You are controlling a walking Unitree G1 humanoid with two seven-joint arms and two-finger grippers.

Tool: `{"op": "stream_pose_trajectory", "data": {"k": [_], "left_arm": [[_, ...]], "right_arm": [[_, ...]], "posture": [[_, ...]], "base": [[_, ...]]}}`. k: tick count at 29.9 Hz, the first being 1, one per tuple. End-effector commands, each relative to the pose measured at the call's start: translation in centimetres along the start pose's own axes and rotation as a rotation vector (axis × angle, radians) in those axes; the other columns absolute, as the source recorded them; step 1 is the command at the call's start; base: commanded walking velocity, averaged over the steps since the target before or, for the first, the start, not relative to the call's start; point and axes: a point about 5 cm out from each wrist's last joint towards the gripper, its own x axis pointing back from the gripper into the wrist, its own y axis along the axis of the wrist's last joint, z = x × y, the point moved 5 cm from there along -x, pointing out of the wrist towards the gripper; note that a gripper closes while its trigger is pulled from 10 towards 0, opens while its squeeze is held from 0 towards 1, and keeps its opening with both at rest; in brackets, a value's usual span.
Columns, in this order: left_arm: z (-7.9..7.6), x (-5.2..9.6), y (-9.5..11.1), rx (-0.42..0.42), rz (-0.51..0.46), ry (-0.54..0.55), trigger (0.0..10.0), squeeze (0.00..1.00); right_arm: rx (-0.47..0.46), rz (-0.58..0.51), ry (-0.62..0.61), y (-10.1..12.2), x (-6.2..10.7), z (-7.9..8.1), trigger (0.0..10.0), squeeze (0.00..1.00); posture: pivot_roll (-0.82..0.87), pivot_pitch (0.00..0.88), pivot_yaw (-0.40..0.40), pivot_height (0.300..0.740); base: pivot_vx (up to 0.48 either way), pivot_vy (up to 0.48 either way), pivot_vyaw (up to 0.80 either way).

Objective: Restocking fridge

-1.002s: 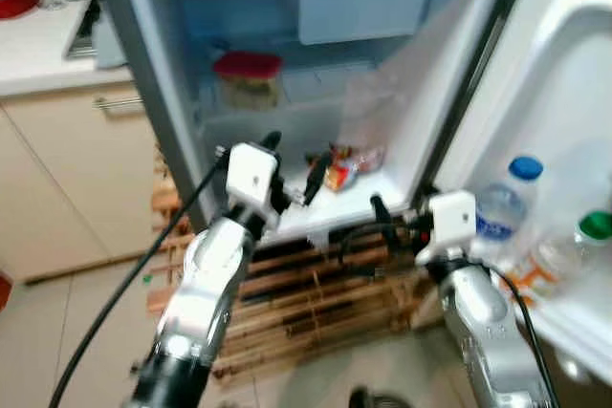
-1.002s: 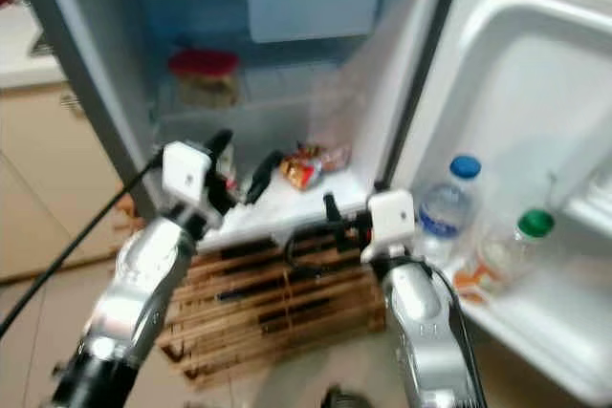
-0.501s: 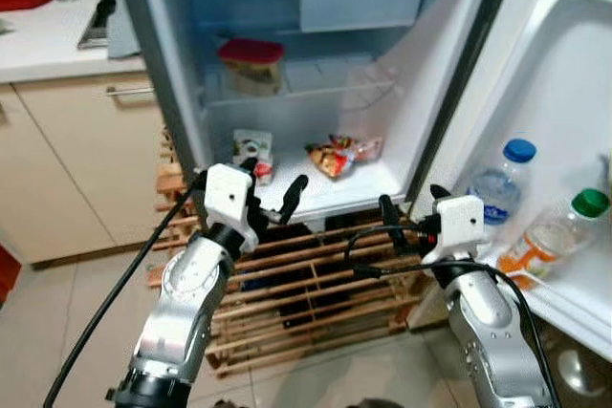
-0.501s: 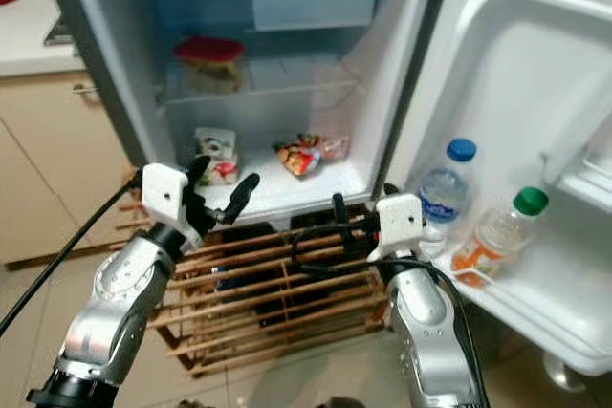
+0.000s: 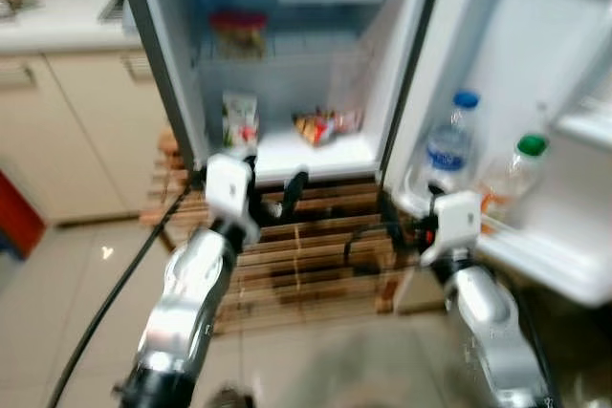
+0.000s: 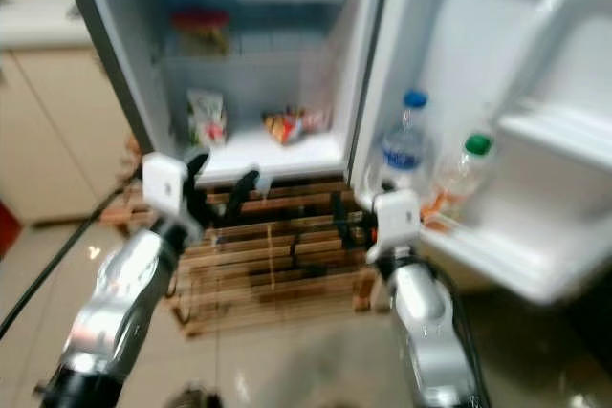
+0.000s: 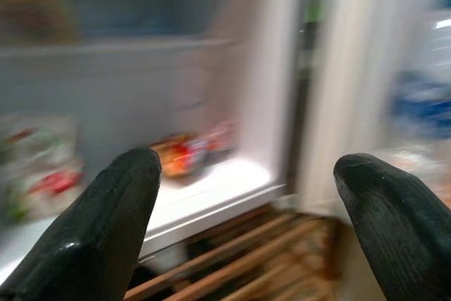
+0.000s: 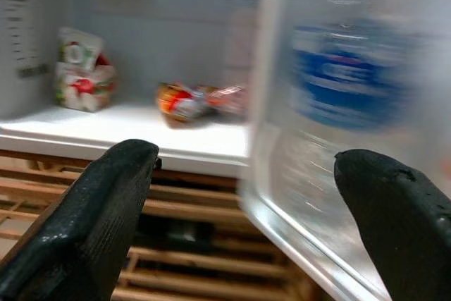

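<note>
Fridge [image 5: 287,54] stands open straight ahead, door [image 5: 535,93] swung to the robot's right; frames are motion-blurred.

Left claw [image 5: 273,198] held up in front of the fridge's lower edge, fingers [image 7: 106,237] spread, nothing between them. Right claw [image 5: 397,226] sits lower, near the bottom corner of the door, fingers [image 8: 91,223] also spread and empty.

Beyond the claws, on the fridge floor: a white carton-like pack with red print [image 5: 240,119] upright at the left, a crinkly red-orange snack bag [image 5: 320,124] lying near the middle, well apart from the pack. Shelf above holds a red-lidded container [image 5: 238,33].

Door rack [image 5: 535,255]: blue-capped water bottle [image 5: 449,145] and green-capped bottle [image 5: 507,179] just beside each other, both upright.

Below the fridge opening, a wooden slatted rack [image 5: 306,255] on the tiled floor [image 5: 57,312]. Beige cabinets [image 5: 67,131] with a white surface [image 5: 57,21] on top stand to the left of the fridge.
</note>
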Motion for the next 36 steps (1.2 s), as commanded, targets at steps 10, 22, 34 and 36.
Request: {"op": "stream_pose_trajectory", "data": {"k": [10,22,34,36], "left_arm": [[0.0,-0.1,0.4,-0.034,-0.008,-0.024,10.0,0.0],[0.1,0.0,0.1,-0.033,-0.004,-0.028,10.0,0.0],[0.8,0.1,-3.1,-0.073,0.153,-0.017,10.0,0.0],[1.7,0.6,-5.4,-0.107,0.273,0.008,10.0,0.0]], "right_arm": [[-0.002,0.044,-0.008,-1.3,1.0,-0.4,10.0,0.0],[0.141,0.496,0.025,-11.3,7.7,-3.4,10.0,0.0],[0.26,1.079,-0.109,-19.2,17.1,-9.8,10.0,0.0],[0.29,1.1,-0.149,-19.2,17.6,-11.3,10.0,0.0]], "posture": [[-0.18,0.0,0.025,0.74],[-0.19,0.0,0.026,0.74],[-0.2,0.0,0.038,0.74],[-0.2,0.0,0.04,0.74]], "base": [[0.0,-0.096,0.0],[0.0,-0.44,0.0],[0.0,0.0,0.0],[0.0,0.0,0.0]]}}
